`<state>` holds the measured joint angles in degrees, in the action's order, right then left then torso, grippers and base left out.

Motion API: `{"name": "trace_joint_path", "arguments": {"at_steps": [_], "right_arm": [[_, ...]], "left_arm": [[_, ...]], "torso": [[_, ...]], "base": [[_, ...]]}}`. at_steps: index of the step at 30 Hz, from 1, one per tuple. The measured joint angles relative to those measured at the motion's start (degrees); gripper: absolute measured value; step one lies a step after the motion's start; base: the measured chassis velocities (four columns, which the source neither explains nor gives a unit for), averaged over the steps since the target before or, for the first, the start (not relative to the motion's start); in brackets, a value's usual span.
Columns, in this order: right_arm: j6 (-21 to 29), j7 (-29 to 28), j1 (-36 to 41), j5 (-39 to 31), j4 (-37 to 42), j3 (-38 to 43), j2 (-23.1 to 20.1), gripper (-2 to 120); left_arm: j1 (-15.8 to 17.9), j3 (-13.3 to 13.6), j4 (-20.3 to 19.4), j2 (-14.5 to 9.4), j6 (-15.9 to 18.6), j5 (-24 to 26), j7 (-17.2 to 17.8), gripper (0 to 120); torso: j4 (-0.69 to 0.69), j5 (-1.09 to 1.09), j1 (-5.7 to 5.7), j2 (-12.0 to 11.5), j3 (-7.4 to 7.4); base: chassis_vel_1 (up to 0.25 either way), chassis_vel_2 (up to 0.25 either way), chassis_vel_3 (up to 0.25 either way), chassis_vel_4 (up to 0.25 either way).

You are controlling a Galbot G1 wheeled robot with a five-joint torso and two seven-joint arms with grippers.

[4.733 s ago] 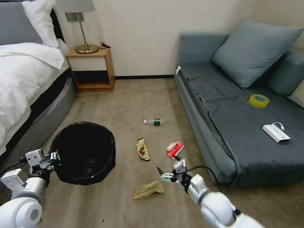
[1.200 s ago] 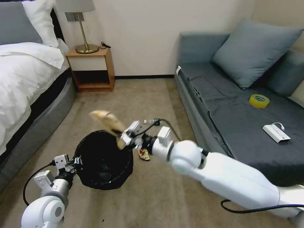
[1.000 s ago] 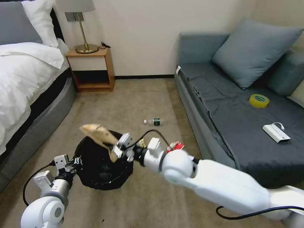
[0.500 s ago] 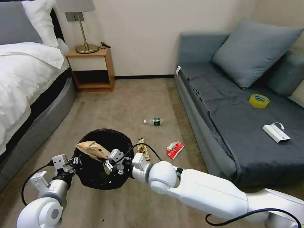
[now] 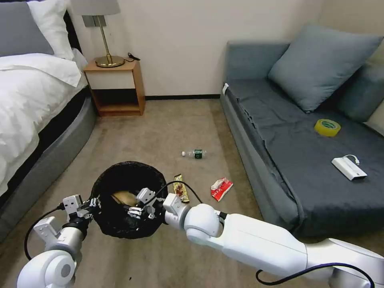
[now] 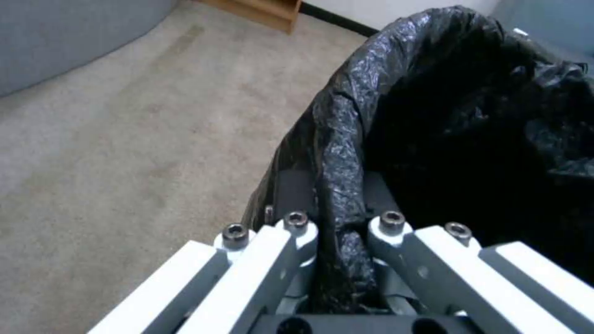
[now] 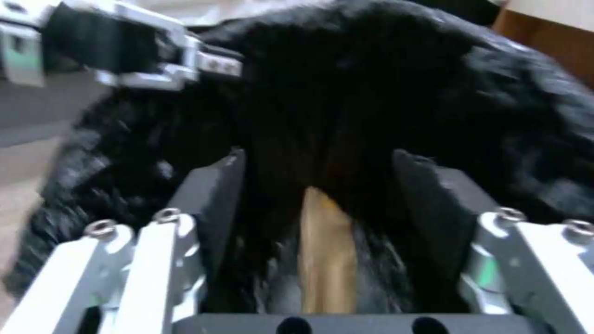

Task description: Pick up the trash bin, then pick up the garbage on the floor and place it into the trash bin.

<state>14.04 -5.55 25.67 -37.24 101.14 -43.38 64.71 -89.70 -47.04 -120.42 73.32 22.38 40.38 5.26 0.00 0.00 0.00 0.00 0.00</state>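
The trash bin [image 5: 120, 231], lined with a black bag, hangs just above the carpet at the lower left. My left gripper [image 5: 90, 203] is shut on its rim; the liner [image 6: 346, 139] is pinched between the fingers. My right gripper [image 5: 135, 207] is inside the bin's mouth, open. The crumpled brown paper bag [image 5: 124, 197] lies loose in the bin, below the spread fingers [image 7: 326, 250]. On the carpet lie a small clear bottle [image 5: 195, 153], a gold-brown wrapper [image 5: 181, 189] and a red-and-white packet [image 5: 221, 189].
A grey sofa [image 5: 276, 160] runs along the right with a yellow tape roll [image 5: 327, 127] and a white box with a cable [image 5: 348, 168] on it. The bed [image 5: 36, 100] is at the left. A wooden nightstand [image 5: 116, 86] with a lamp stands by the far wall.
My right arm carried the paper bag from the floor over the bin, lowered it and opened; the bag now lies inside. The left gripper has shifted the bin right.
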Motion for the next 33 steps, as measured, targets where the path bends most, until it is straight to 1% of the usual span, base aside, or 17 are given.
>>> {"name": "trace_joint_path", "arguments": {"at_steps": [1,2,6,7,9,11,12,16,17,19,20,21,22,26,27,31,33], "right_arm": [[0.0,0.0,0.0,0.4,0.4,0.3,-1.1,76],[0.0,0.0,0.0,0.4,0.4,0.3,-1.1,76],[-0.8,-2.4,1.1,2.4,2.7,2.7,-3.7,93],[-0.8,-2.4,1.1,2.4,2.7,2.7,-3.7,93],[-2.3,-7.8,3.1,5.3,3.9,4.9,-4.9,99],[-3.0,-11.7,5.2,7.3,5.0,7.7,-6.1,99],[-3.0,-11.7,5.2,7.3,5.0,7.7,-6.1,99],[-4.0,-16.9,11.8,10.2,8.5,16.3,-9.3,100],[-4.0,-16.9,11.8,10.2,8.5,16.3,-9.3,100],[-4.6,-18.8,16.3,11.4,10.2,20.5,-10.2,100],[-4.7,-19.2,17.8,11.8,10.8,21.8,-10.4,100],[-4.8,-19.7,22.6,13.1,12.3,25.2,-10.8,100],[-4.8,-19.7,22.6,13.1,12.3,25.2,-10.8,100],[-5.0,-19.8,32.7,15.7,16.8,32.7,-11.5,100],[-5.0,-19.8,32.7,15.7,16.8,32.7,-11.5,100],[-5.2,-18.8,43.7,18.9,21.1,40.0,-11.9,100],[-5.5,-18.7,45.8,19.8,21.9,41.1,-11.9,100]], "left_arm": [[0.1,0.0,0.0,0.0,0.0,0.0,0.0,4],[0.1,0.0,0.0,0.0,0.0,0.0,0.0,4],[0.2,-0.1,0.1,-0.2,-0.1,0.0,0.0,4],[0.2,-0.1,0.1,-0.2,-0.1,0.0,0.0,4],[0.3,-0.2,0.1,-0.2,-0.2,0.2,0.0,4],[0.4,-0.2,0.2,-0.2,-0.3,0.3,0.0,4],[0.4,-0.2,0.2,-0.2,-0.3,0.3,0.0,4],[0.5,-0.3,0.1,-0.2,-0.6,-0.8,0.0,4],[0.5,-0.3,0.1,-0.2,-0.6,-0.8,0.0,4],[0.6,-0.4,0.2,-0.2,-1.1,-2.7,-0.4,4],[0.6,-0.5,0.2,-0.3,-1.3,-3.3,-0.5,4],[0.6,-0.6,0.4,-0.1,-1.7,-4.7,-0.6,4],[0.6,-0.6,0.4,-0.1,-1.7,-4.7,-0.6,4],[0.3,-0.6,0.3,0.6,-2.2,-6.4,-0.8,4],[0.3,-0.6,0.3,0.6,-2.2,-6.4,-0.8,4],[-0.1,-0.7,-0.6,1.7,-2.4,-7.3,-0.7,4],[-0.1,-0.8,-0.7,1.8,-2.4,-7.4,-0.7,4]], "torso": [[0.00,0.01,0.00,0.0,0.00],[0.00,0.01,0.00,0.0,0.00],[0.00,0.01,0.00,0.0,0.00],[0.00,0.01,0.00,0.0,0.00],[0.01,0.01,0.00,0.0,0.00],[0.00,0.01,0.00,0.0,0.00],[0.00,0.01,0.00,0.0,0.00],[-0.01,0.00,0.00,0.0,0.00],[-0.01,0.00,0.00,0.0,0.00],[0.00,0.01,0.00,0.0,0.00],[0.00,0.02,0.00,0.0,0.00],[-0.01,0.02,0.00,0.0,0.00],[-0.01,0.02,0.00,0.0,0.00],[0.00,0.01,0.00,0.0,0.00],[0.00,0.01,0.00,0.0,0.00],[-0.01,0.01,0.00,0.0,0.00],[-0.02,0.01,0.00,0.0,-0.01]], "base": [[0.000,0.000,0.000,0.000],[0.000,0.000,0.000,0.000],[0.000,0.000,0.000,0.000],[0.000,0.000,0.000,0.000],[0.000,0.000,0.000,0.000],[0.000,0.000,0.000,0.000],[0.000,0.000,0.000,0.000],[0.000,0.000,0.000,0.000],[0.000,0.000,0.000,0.000],[0.000,0.000,0.000,0.000],[0.000,0.000,0.000,0.000],[0.000,0.000,0.000,0.000],[0.000,0.000,0.000,0.000],[0.000,0.000,0.000,0.000],[0.000,0.000,0.000,0.000],[0.000,0.000,0.000,0.000],[0.000,0.000,0.000,0.000]]}}
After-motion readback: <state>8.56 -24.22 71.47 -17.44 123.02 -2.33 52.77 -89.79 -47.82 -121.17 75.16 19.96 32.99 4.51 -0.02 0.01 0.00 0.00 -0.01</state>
